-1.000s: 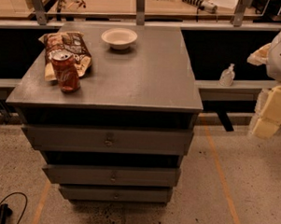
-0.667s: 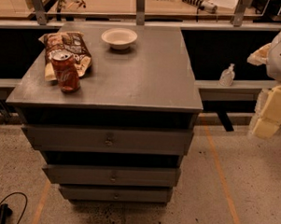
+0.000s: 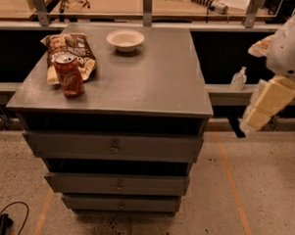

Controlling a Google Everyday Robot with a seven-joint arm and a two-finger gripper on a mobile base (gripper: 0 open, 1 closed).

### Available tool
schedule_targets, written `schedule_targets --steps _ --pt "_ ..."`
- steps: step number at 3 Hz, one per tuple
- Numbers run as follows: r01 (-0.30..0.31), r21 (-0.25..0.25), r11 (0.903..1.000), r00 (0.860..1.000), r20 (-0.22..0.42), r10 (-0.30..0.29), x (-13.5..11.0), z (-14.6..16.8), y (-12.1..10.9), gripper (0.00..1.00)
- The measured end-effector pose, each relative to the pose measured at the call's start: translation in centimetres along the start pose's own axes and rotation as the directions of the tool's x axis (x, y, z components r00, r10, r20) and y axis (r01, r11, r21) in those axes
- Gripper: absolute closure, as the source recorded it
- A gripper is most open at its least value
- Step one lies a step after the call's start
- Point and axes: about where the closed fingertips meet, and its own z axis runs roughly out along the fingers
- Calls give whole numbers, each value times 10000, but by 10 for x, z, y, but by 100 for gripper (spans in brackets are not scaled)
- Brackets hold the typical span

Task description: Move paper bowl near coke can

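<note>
The off-white paper bowl [image 3: 125,39] sits upright near the back edge of the grey cabinet top [image 3: 154,85]. The red coke can [image 3: 68,75] stands upright at the front left of the top, well apart from the bowl and touching the front of a brown snack bag [image 3: 67,51]. My gripper [image 3: 258,114] hangs off the right side of the cabinet, above the level of the top and far from both objects. It holds nothing that I can see.
The cabinet has drawers [image 3: 114,146] below the top. A ledge on the right carries a small pump bottle [image 3: 238,79]. A railing and workbench [image 3: 142,6] run behind. A black cable [image 3: 3,221] lies on the floor at the lower left.
</note>
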Motion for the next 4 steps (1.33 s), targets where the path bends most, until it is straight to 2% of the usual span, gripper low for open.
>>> schedule_targets --steps 1,2,3,4 --pt "222 518 9984 9906 1339 -289 -27 42 -29 0" --pt "472 1143 9923 9837 1674 -660 -49 87 -33 0" --pt "372 2398 9701 9911 1152 -665 -55 113 -45 0" --pt "-294 4200 9070 9900 1372 -314 -67 108 -94 0"
